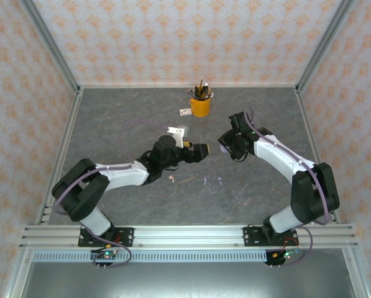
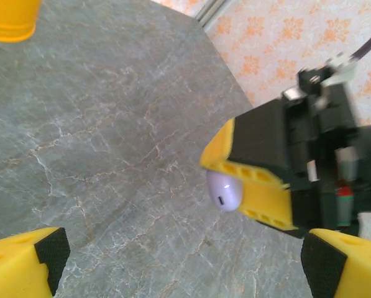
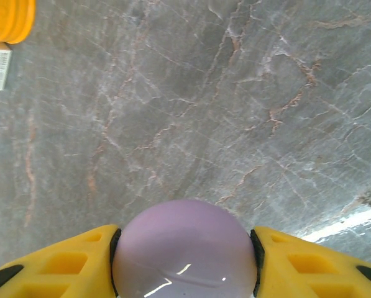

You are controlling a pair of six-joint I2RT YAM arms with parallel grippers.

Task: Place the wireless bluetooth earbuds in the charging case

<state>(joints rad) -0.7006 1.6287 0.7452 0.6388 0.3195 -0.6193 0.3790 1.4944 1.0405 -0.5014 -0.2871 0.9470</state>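
Spreading grey and veined between orange-patterned walls (image 1: 173,37), the table (image 1: 110,124) carries a cup (image 1: 200,107) at its far side. Nearer than the cup, earbuds (image 1: 205,181) lie loose; left gripper (image 1: 202,151) released, right gripper (image 1: 226,146) grasping a lilac case (image 3: 185,248).

Two black-and-white jointed arms (image 1: 120,174), lilac cables (image 1: 255,128) alongside, yellow gripper fingers (image 3: 61,264) with black pads (image 2: 51,251)

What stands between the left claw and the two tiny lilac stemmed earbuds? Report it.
Nothing visible: the tiny lilac stemmed earbuds lie on grey marbled tabletop, toward the near edge from the open left claw.
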